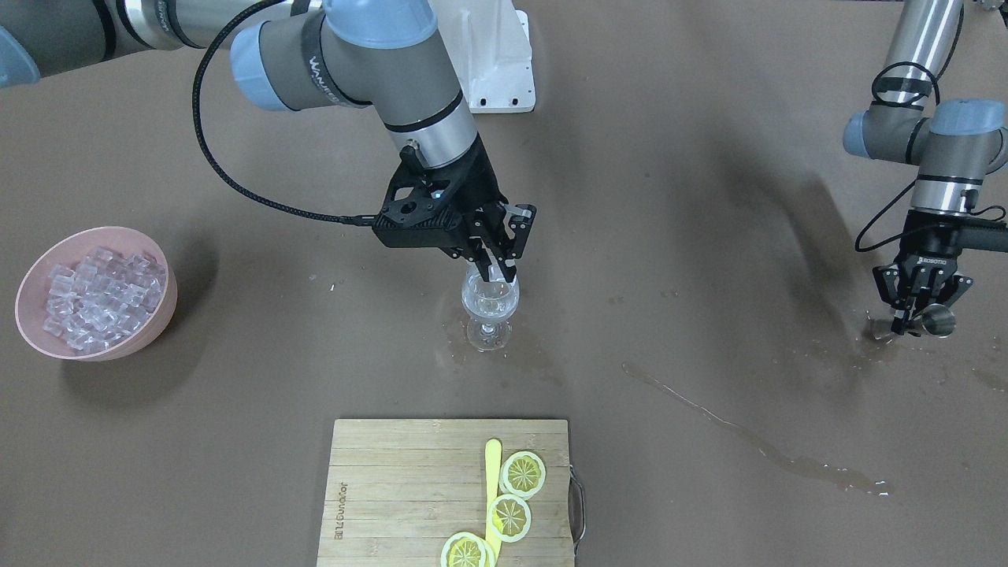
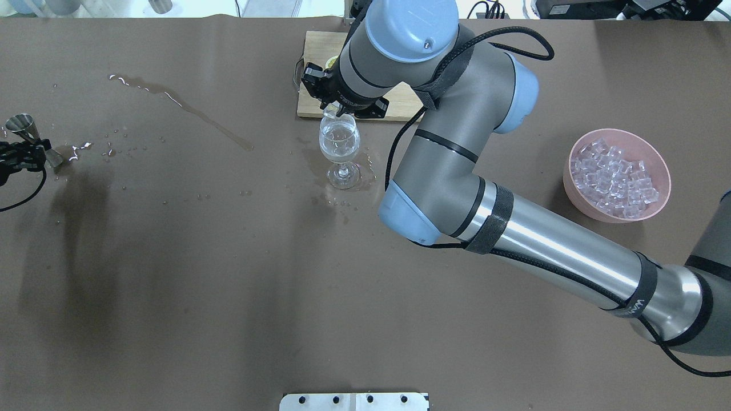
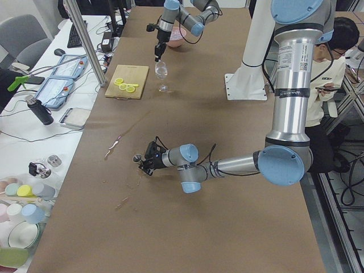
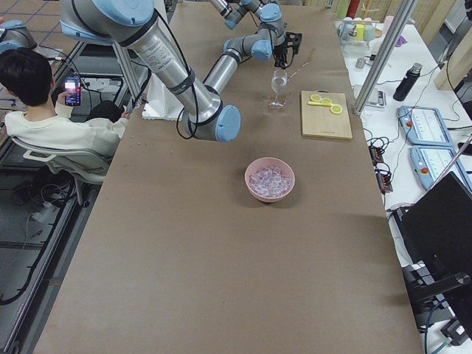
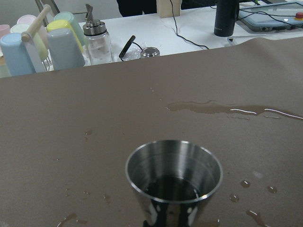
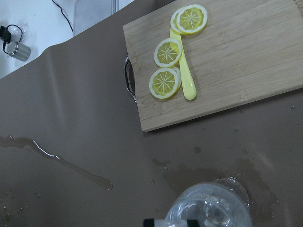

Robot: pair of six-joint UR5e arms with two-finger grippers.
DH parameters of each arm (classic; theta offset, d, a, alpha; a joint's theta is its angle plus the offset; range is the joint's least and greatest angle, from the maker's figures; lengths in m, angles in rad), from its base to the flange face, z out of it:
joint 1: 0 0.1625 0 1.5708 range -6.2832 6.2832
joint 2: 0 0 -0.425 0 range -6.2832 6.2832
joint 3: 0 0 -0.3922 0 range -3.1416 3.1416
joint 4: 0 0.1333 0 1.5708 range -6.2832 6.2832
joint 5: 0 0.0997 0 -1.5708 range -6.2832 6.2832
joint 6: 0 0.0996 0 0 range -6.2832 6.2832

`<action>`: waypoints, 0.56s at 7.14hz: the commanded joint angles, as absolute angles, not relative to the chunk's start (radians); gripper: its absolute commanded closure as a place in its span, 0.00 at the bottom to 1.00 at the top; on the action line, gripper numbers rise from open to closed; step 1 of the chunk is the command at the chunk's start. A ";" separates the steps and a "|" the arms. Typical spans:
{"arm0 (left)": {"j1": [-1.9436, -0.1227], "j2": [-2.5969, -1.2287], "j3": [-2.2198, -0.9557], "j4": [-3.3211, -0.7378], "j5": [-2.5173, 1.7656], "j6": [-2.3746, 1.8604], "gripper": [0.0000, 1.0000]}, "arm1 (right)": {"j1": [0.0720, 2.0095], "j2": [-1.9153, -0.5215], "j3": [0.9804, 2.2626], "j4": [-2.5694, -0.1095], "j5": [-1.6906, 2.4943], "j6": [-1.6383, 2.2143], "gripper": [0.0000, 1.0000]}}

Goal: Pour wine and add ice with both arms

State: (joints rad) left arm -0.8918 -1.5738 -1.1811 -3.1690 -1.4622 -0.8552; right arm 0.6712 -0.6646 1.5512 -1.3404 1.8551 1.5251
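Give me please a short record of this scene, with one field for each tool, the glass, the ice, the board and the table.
Right tool: over the wine glass, shut on what looks like one ice cube
Left tool: near the table's end on the robot's left, shut on a metal jigger
Glass: upright, a little clear liquid inside
Ice: many cubes in the pink bowl
Cutting board: lemon slices
Table: wet streak and drops

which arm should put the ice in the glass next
Right. The right pincer hangs just over the wine glass, and the ice bowl is on its side. The left pincer is far off, shut on the jigger.
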 commanded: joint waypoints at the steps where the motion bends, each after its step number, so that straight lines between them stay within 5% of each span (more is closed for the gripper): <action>1: -0.888 -1.572 -1.157 -3.213 -1.393 -0.876 1.00 | 0.670 -0.678 1.563 -1.341 1.855 1.529 1.00; 4: -0.888 -1.571 -1.132 -3.240 -1.387 -0.887 1.00 | 0.672 -0.683 1.578 -1.342 1.855 1.520 1.00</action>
State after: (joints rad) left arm -0.8883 -1.5719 -1.1496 -3.2216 -1.3915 -0.8842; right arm 0.6712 -0.6790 1.5706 -1.3417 1.8546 1.5224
